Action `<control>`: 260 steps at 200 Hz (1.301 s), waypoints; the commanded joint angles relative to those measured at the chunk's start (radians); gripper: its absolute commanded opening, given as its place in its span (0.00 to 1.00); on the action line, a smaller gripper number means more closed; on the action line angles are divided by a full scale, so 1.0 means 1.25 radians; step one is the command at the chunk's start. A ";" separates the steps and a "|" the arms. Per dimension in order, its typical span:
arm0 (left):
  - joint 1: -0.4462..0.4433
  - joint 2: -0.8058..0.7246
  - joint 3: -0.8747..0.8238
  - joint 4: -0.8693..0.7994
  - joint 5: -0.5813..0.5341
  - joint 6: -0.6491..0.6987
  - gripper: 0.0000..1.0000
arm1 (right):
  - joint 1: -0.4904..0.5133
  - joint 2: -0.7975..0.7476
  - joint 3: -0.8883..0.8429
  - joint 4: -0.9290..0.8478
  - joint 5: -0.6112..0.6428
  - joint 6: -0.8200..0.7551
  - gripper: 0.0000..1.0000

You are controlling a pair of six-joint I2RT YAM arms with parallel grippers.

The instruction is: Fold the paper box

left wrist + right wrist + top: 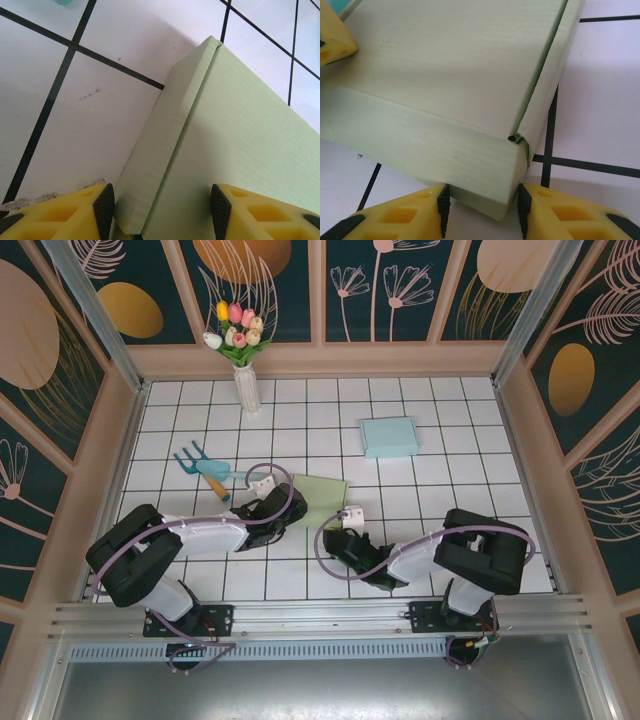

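Note:
The pale green paper box (318, 498) lies closed on the white tiled table between my two grippers. My left gripper (277, 503) is at the box's left edge. In the left wrist view its jaws (161, 212) stand open astride the folded side wall of the box (240, 140), with the left pad (103, 210) against the wall's outer face. My right gripper (341, 537) is at the box's near right corner. In the right wrist view that gripper (482, 205) is shut on this corner of the box (445, 65), both pads touching it. A yellow finger of the left gripper (332, 42) shows at the far side.
A light blue box (389, 436) lies at the back right. A white vase of tulips (245, 380) stands at the back left, and a blue toy rake (205, 468) lies left of the green box. Wooden walls enclose the table.

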 commanded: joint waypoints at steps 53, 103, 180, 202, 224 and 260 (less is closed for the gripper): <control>-0.001 0.048 -0.021 -0.109 0.008 -0.003 0.55 | -0.013 0.042 -0.028 0.042 0.074 -0.008 0.46; -0.002 0.056 -0.019 -0.108 0.017 -0.003 0.54 | -0.058 0.019 -0.030 0.030 0.056 0.018 0.47; -0.002 0.071 -0.016 -0.056 0.097 0.060 0.53 | -0.216 0.032 -0.011 0.093 -0.199 -0.012 0.47; -0.002 0.110 -0.004 -0.039 0.129 0.066 0.53 | -0.224 0.056 0.020 0.097 -0.233 -0.022 0.46; -0.002 0.129 -0.005 -0.005 0.170 0.067 0.53 | -0.228 0.072 0.051 0.090 -0.264 -0.025 0.47; -0.002 0.095 -0.015 -0.004 0.167 0.063 0.53 | -0.256 0.068 0.054 0.085 -0.312 -0.008 0.47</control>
